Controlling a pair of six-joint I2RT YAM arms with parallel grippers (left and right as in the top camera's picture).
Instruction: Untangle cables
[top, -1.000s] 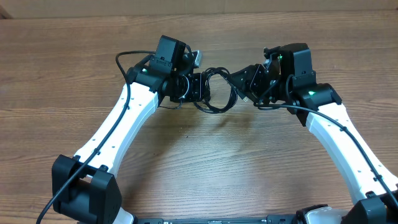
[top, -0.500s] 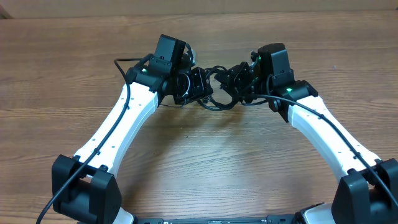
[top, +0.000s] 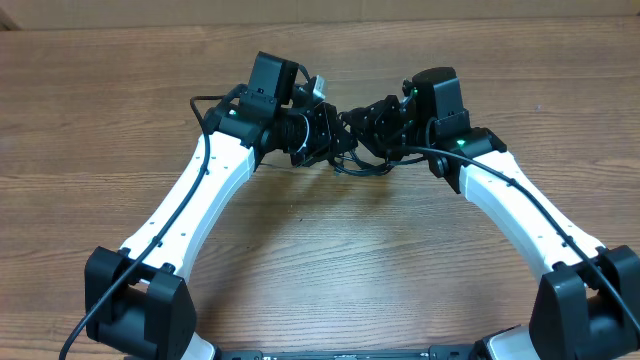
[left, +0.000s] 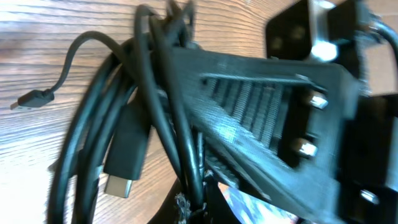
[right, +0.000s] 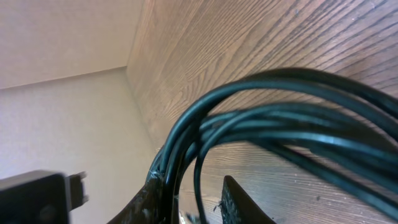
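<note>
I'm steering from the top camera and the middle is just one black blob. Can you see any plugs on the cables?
Observer: Yes. The left wrist camera shows a fat black plug with a silver tip, lying among the cables.
Operator: Any other ends?
Observer: A tiny plug hangs above the table, out beside the loops.
Operator: What's at the right claw?
Observer: Its own camera shows several cables running down between its fingers.

cables (left: 144, 62) are showing black, plug tip (left: 118, 185) silver; table (top: 100, 100) is showing brown wood grain; arms (top: 190, 200) are showing white with black joints.
</note>
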